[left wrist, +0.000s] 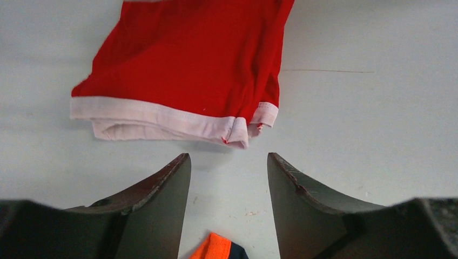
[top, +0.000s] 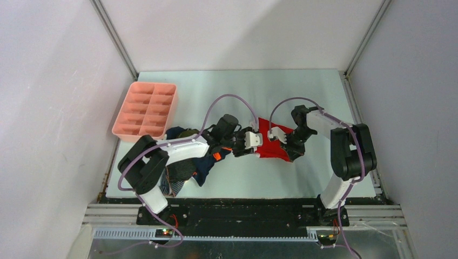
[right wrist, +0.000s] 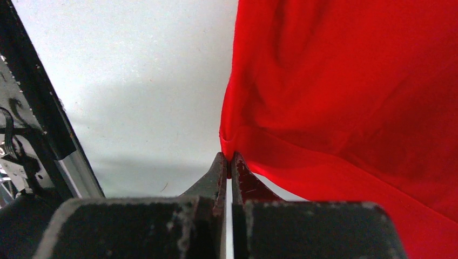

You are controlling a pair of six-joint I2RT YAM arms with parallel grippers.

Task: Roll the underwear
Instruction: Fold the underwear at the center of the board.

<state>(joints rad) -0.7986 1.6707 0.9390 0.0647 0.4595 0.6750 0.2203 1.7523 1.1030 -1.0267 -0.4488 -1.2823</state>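
While the red briefs (top: pixel 268 147) lie near the middle of the table (top: pixel 324 102), a heap of other underwear (top: pixel 181 171) sits to their left. The heap lies partly under the left arm (top: pixel 178 151). A pink plastic tray (top: pixel 174 102) with two rows of compartments stands at the far left, well apart from the red cloth.

From above, both arms reach in toward the red briefs from opposite sides, and their bodies hide much of the cloth.

The left wrist view best shows the white waistband (left wrist: pixel 156 116), a soft ribbed strip folded double along the edge that faces the left gripper (left wrist: pixel 228 156). That gripper's dark, curved jaws stand wide and hold nothing, just short of the band. An orange band (left wrist: pixel 213 248) on a navy piece shows at the bottom edge, between them.

Only the right wrist view shows the right gripper (right wrist: pixel 229 157) up close. Its scuffed jaws are pressed together on a fold at the edge of the red briefs. The cloth is smooth with gentle creases. The table is pale and matte.
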